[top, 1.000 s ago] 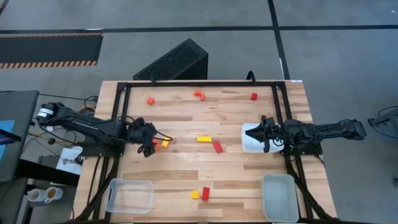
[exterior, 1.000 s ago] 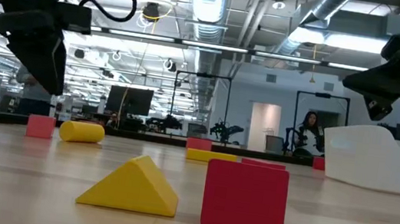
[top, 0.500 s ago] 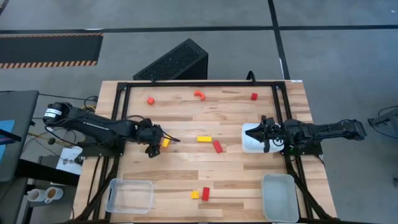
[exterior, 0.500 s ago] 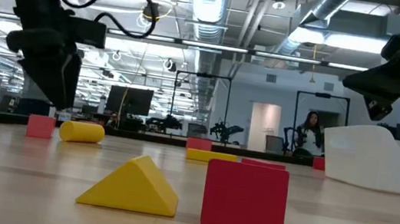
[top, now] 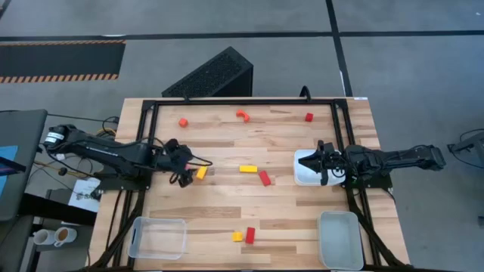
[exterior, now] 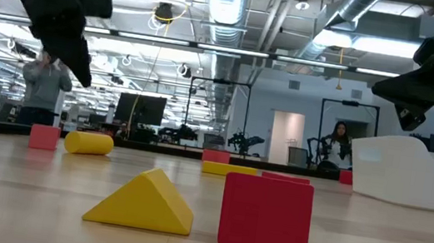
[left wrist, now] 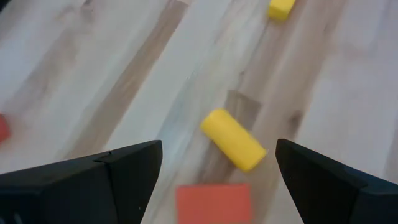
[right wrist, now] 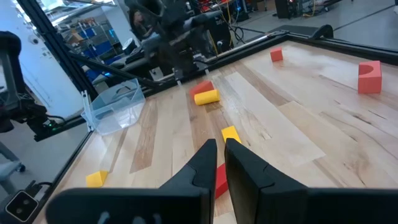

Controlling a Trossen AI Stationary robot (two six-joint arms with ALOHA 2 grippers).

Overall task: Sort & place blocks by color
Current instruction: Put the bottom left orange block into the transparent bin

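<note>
- Butcher-block wooden tabletop, framed in black rail; no legible writing.
- Three trays: white at the right edge, one clear plastic at the near-left corner and one grey at the near-right corner.
- Left gripper, fingers spread and empty, above a yellow cylinder and orange block near the left edge.
- Right gripper, fingers pinched together, empty, over the white tray.
- Other blocks scattered: red bar, yellow bar, yellow wedge.
</note>
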